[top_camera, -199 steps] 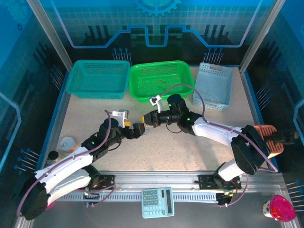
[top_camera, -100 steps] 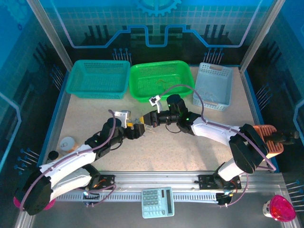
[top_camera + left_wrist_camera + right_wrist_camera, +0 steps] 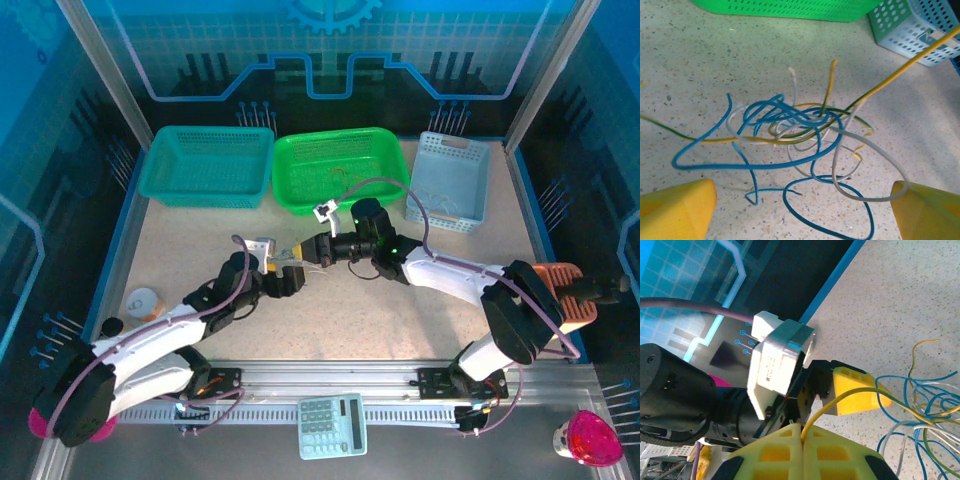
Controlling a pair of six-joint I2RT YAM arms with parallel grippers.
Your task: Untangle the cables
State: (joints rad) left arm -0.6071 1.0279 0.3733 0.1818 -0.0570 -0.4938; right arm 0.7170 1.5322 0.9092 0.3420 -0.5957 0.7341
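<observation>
Left wrist view: the cables [image 3: 795, 125] hang knotted above the speckled table [image 3: 700, 65], near the green basket [image 3: 790, 7]. Left gripper [image 3: 801, 192] has its fingers spread wide either side of the knot, likely to take a blue loop. Right gripper [image 3: 801, 432] is pressed together, pinching the yellow cable [image 3: 910, 67] taut (probably to draw it free). No readable writing or labels.

surface: speckled table [image 3: 380, 325] | above it: tangled cables [image 3: 805, 120] | teal basket [image 3: 210, 166] | green basket [image 3: 340, 168] | pale-blue basket [image 3: 452, 182]
</observation>
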